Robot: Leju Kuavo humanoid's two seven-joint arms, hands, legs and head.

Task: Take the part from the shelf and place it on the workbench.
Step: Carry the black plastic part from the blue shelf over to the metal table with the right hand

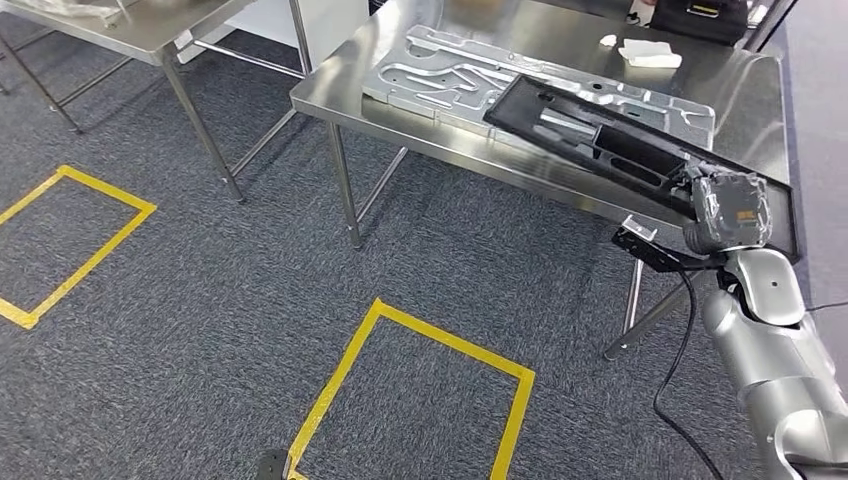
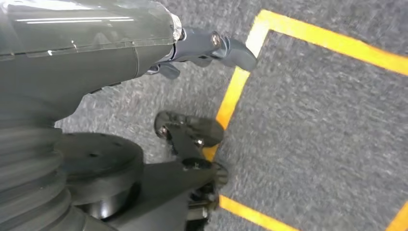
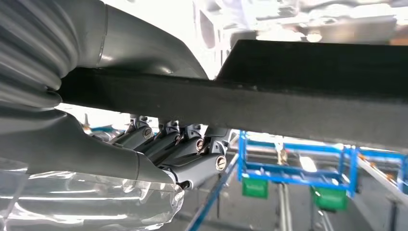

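Note:
A long black part (image 1: 600,140) with slots lies slanted above the steel workbench (image 1: 350,95), its far end over a silver stamped plate (image 1: 450,75). My right hand (image 1: 728,210) grips the part's near end at the bench's right front edge. In the right wrist view the part's black edge (image 3: 288,98) runs between the grey thumb and the dark fingers (image 3: 185,144) wrapped against it. I cannot tell whether the part touches the bench. My left hand (image 2: 202,45) hangs over the carpet and holds nothing.
A second steel table (image 1: 150,30) stands at the back left. Yellow tape squares (image 1: 410,330) mark the grey carpet. White cloths (image 1: 650,55) and a black bag (image 1: 705,15) sit at the bench's far side. A black cable (image 1: 680,380) hangs beside my right arm.

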